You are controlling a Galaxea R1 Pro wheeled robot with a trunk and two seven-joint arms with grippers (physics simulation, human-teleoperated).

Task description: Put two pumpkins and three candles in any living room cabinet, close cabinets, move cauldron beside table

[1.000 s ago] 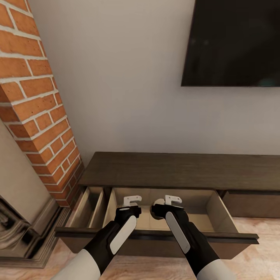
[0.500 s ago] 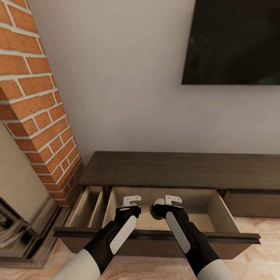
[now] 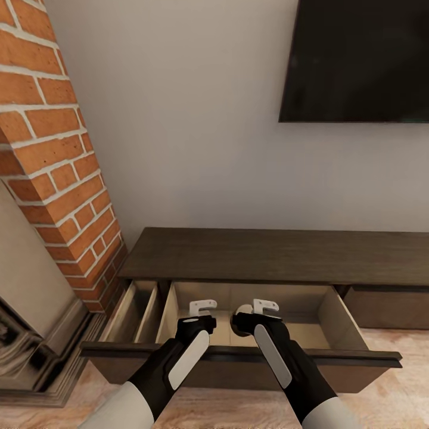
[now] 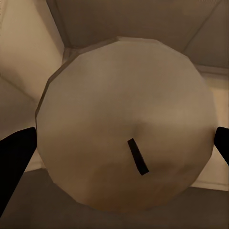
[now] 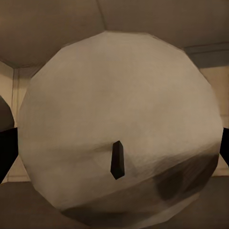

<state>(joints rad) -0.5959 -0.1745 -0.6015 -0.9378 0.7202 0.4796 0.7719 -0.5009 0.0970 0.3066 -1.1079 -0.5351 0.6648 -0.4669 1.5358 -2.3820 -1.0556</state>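
Note:
The cabinet (image 3: 268, 253) is a long low dark-brown console against the wall, with a wide drawer (image 3: 333, 316) pulled out toward me. Both my grippers hang over that drawer's pale interior, the left gripper (image 3: 202, 307) beside the right gripper (image 3: 262, 307). In the left wrist view an olive-tan candle (image 4: 124, 109) with a dark wick sits between the black fingers (image 4: 14, 162). A second candle (image 5: 119, 105) is held the same way in the right wrist view, with a fingertip (image 5: 7, 148) at its side. Each gripper is shut on its candle. Pumpkins and cauldron are out of view.
A narrow compartment lies at the left inside the wide drawer. A brick fireplace column (image 3: 53, 179) with a stepped base rises at the left. A dark TV (image 3: 357, 59) hangs on the wall above. The cabinet's right drawer front (image 3: 387, 307) is closed.
The whole head view has shifted slightly, so the camera has moved; the wall, TV and cabinet slide a little in the picture. Both grippers keep their hold and place over the drawer.

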